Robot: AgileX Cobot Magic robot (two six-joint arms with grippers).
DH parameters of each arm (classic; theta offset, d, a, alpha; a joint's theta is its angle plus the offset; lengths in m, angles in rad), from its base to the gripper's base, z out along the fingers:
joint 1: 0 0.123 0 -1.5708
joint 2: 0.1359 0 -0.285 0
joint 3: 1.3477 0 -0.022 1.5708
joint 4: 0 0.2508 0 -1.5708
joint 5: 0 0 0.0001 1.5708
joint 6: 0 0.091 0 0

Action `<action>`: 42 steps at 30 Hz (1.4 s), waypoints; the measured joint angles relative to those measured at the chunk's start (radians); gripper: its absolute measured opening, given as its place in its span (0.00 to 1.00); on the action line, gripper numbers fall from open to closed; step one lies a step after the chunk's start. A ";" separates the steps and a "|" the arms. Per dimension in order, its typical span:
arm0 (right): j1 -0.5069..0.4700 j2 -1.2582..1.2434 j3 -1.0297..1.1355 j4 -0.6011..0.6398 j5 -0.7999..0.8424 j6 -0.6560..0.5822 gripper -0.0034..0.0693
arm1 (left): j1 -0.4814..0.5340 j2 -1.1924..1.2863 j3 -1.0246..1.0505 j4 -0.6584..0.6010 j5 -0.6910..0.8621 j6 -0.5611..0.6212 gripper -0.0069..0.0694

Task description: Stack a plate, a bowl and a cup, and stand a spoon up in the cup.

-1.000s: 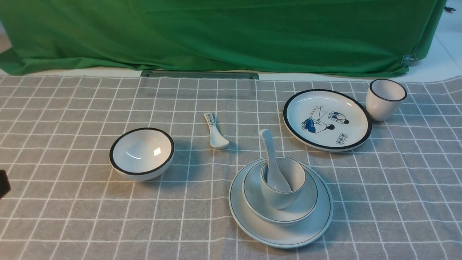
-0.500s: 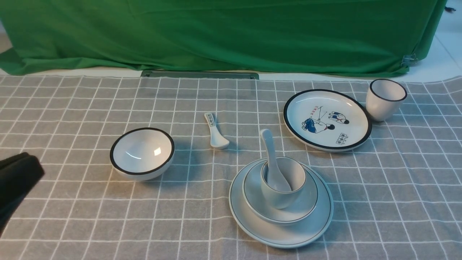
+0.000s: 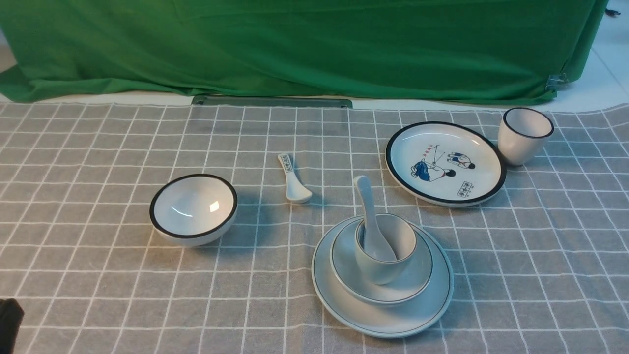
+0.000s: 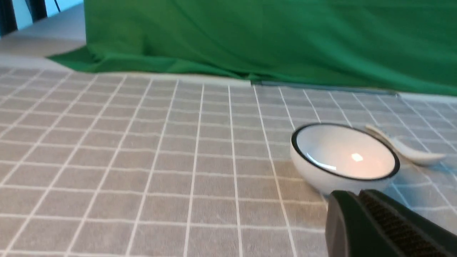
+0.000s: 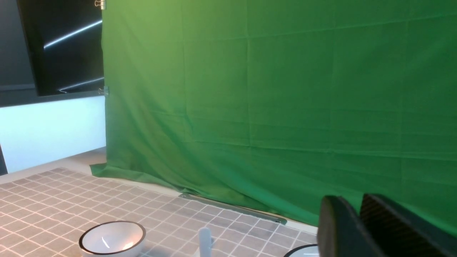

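The pale plate (image 3: 422, 314) lies at the front, right of centre. The shallow bowl (image 3: 344, 260) sits on it and the grey-green cup (image 3: 378, 273) sits in the bowl. The long white spoon (image 3: 366, 201) stands in the cup, handle leaning up and away. My left gripper (image 4: 353, 193) is shut and empty, well above the cloth, well short of the black-rimmed bowl (image 4: 344, 157). Only a black part of the left arm (image 3: 9, 322) shows in the front view. My right gripper (image 5: 353, 200) hangs high against the green cloth, jaws slightly open with nothing between them.
A deep black-rimmed bowl (image 3: 193, 209) stands at the left. A short printed spoon (image 3: 294, 179) lies in the middle. A cartoon plate (image 3: 444, 162) and a black-rimmed cup (image 3: 525, 133) stand at the back right. The green backdrop (image 3: 304, 44) closes the far side.
The left arm's black tip swung into the front view's left edge, then dropped back to the bottom-left corner. The stack and the other dishes have not moved.
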 joint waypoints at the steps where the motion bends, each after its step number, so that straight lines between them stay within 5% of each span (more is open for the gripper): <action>1: 0.000 0.000 0.000 0.000 0.000 0.000 0.24 | -0.002 0.000 0.000 0.001 0.010 0.000 0.11; 32: -0.012 -0.008 0.009 0.000 0.014 -0.036 0.32 | -0.002 0.000 0.000 0.002 0.052 0.001 0.11; 42: -0.426 -0.009 0.312 0.000 0.057 -0.145 0.34 | -0.002 0.000 0.000 0.002 0.052 0.019 0.11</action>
